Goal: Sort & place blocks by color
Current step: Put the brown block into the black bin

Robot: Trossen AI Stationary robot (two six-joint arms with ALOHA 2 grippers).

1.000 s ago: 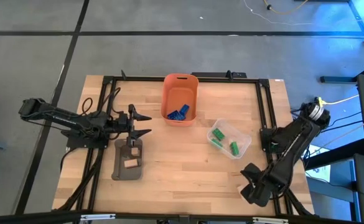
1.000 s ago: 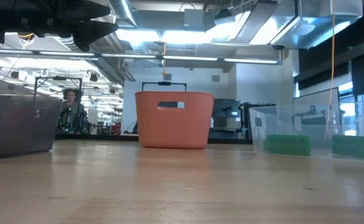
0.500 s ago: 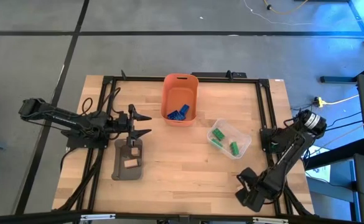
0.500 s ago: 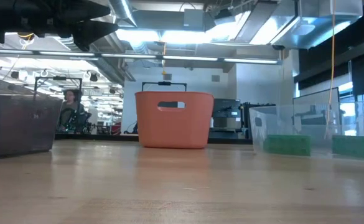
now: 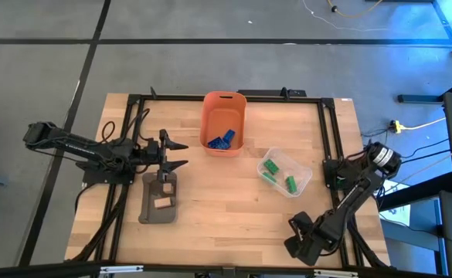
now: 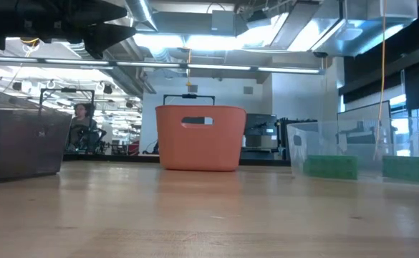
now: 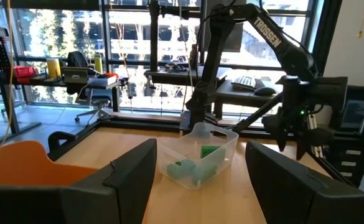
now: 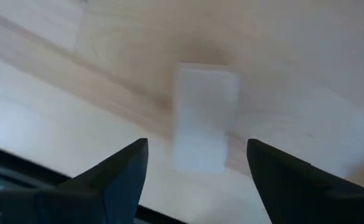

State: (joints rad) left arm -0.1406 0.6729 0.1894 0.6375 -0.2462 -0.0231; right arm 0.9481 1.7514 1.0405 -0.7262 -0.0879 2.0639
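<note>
Hovering near the counter's (image 5: pixel 233 201) 5 o'clock corner, the right end effector (image 8: pixel 197 163) points down with its fingers spread, released, over a pale block (image 8: pixel 203 115) lying on the wood. At 9 o'clock the left end effector (image 5: pixel 181 154) waits, fingers apart and empty, just above the grey tray (image 5: pixel 150 210), which holds tan blocks (image 5: pixel 162 203). Blue blocks (image 5: pixel 221 140) lie in the orange bin (image 5: pixel 224 100) at 12 o'clock; green blocks (image 5: pixel 272 167) sit in the clear container (image 5: pixel 303 179) toward 3 o'clock.
</note>
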